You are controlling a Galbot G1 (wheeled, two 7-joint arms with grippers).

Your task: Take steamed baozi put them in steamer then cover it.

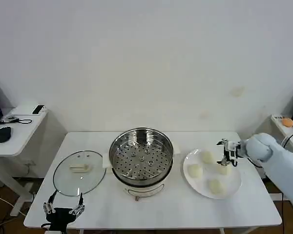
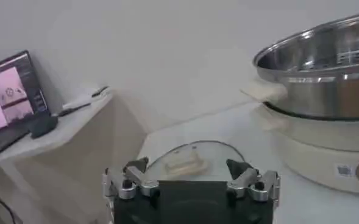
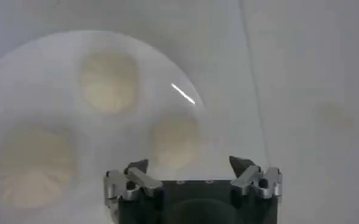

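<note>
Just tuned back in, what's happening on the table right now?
The right gripper hovers open above the white plate, over the steamed baozi; all four buns are on the plate and none is held. The steamer stands uncovered with its perforated tray bare. The glass lid lies flat on the table at the steamer's left. The left gripper waits open near the table's front edge, by the lid.

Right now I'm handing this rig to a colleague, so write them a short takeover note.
Right gripper: open, empty, over the white plate above one steamed baozi.
Left gripper: open, empty, parked at the table's near left edge by the glass lid.
Baozi: all four sit on the plate, right of the steamer.
Steamer: centre of the table, uncovered, tray bare.
Done: nothing moved yet.
Left: carry four baozi into the steamer, then set the lid on.
</note>
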